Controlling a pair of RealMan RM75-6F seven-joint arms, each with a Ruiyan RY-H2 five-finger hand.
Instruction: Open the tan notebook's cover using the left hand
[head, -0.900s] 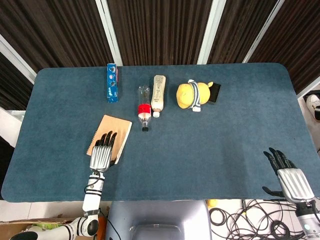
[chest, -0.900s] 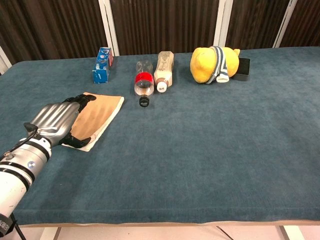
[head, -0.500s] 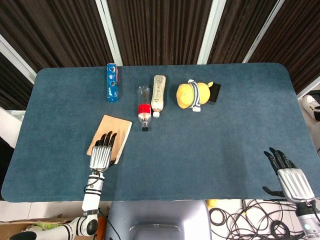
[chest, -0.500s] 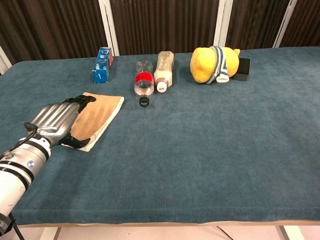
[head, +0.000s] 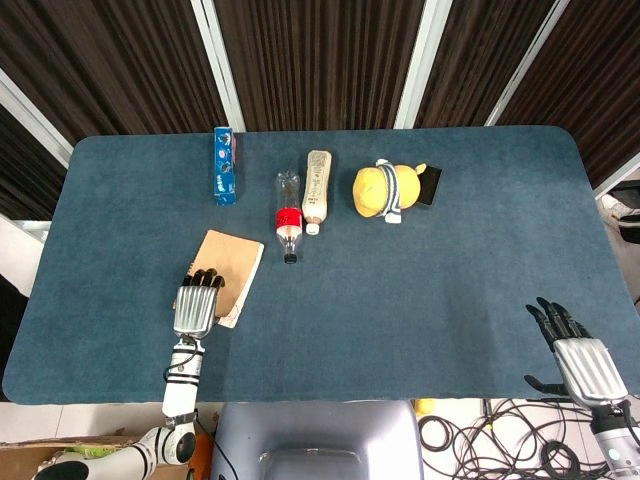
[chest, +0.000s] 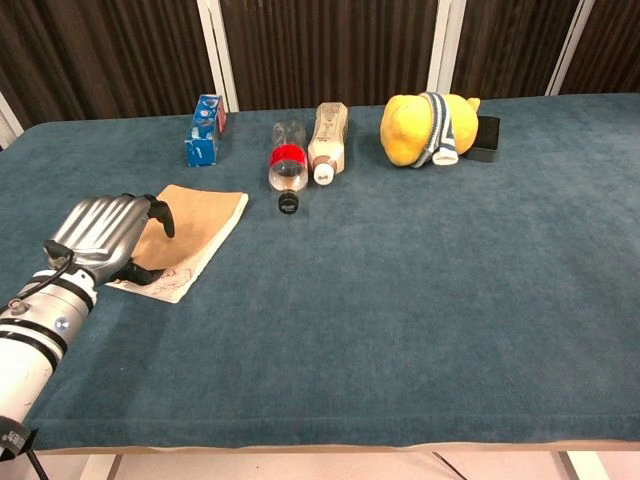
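The tan notebook (head: 233, 264) (chest: 203, 218) lies on the blue table, left of centre. My left hand (head: 196, 305) (chest: 98, 231) is at its near-left corner, fingers curled over the cover and thumb under its edge. The cover's near part is lifted a little, and a white page (chest: 168, 279) with marks shows beneath it. My right hand (head: 577, 352) hovers over the table's near right corner with fingers spread and nothing in it; only the head view shows it.
Along the back stand a blue box (head: 224, 166) (chest: 204, 130), a clear bottle with a red label (head: 288, 215) (chest: 288, 165), a tan bottle (head: 317, 190) (chest: 327, 140), a yellow plush toy (head: 383, 190) (chest: 420, 128) and a black object (head: 430, 185) (chest: 487, 137).
My left hand's fingers went from lying flat on the cover to curled around its near-left edge. The hand drew back, exposing the white page corner. The right hand stayed still.
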